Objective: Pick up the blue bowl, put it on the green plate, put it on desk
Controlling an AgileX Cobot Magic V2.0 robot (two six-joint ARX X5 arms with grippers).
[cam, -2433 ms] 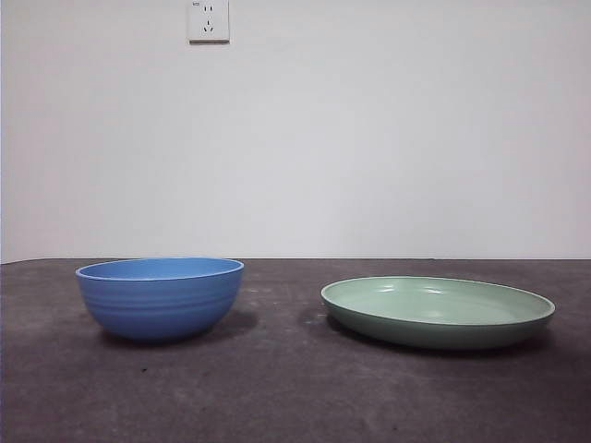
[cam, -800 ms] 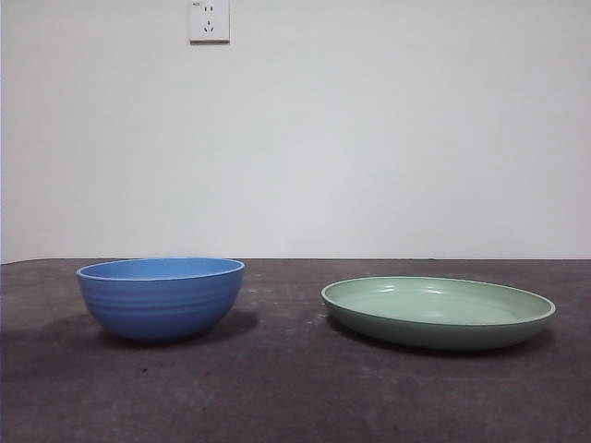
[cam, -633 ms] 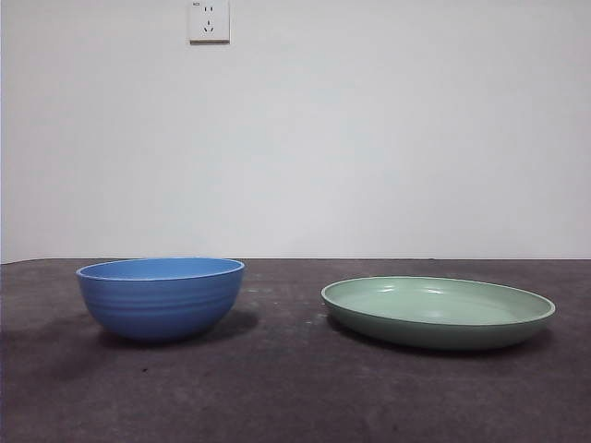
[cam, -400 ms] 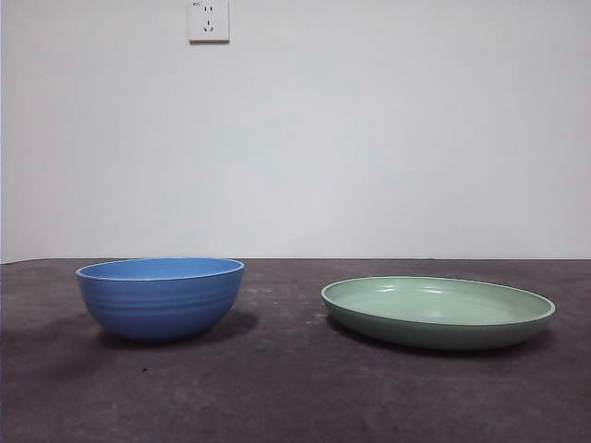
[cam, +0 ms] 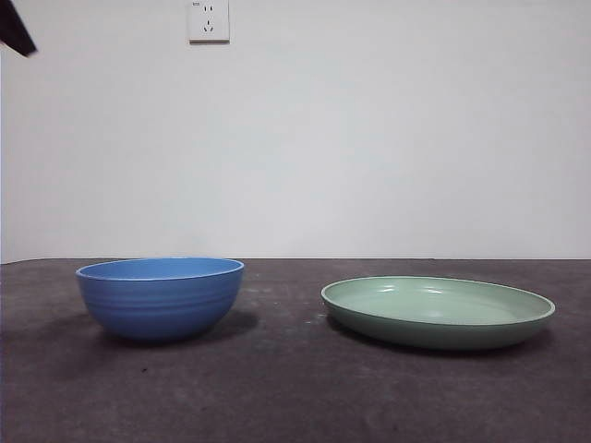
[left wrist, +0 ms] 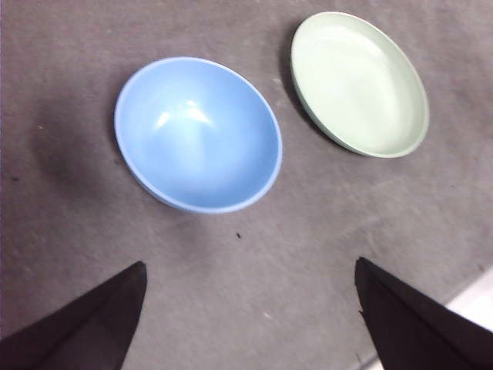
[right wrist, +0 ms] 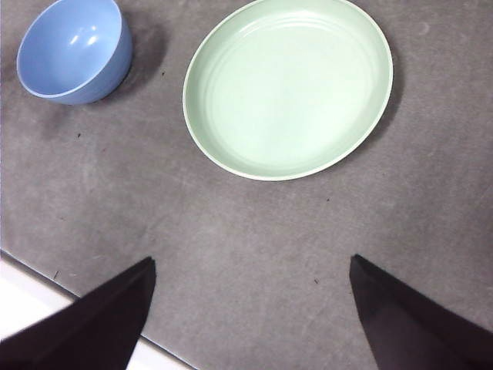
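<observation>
The blue bowl stands upright and empty on the desk at the left. The green plate lies empty on the desk to its right, apart from the bowl. My left gripper is open, high above the desk with the bowl and plate below it. Its black tip shows at the front view's top left corner. My right gripper is open, high above the desk near the plate, with the bowl further off.
A white wall socket sits on the wall behind. The desk's pale front edge shows in the left wrist view and in the right wrist view.
A black arm tip has come into the front view's top left corner. The bowl and plate have not moved.
</observation>
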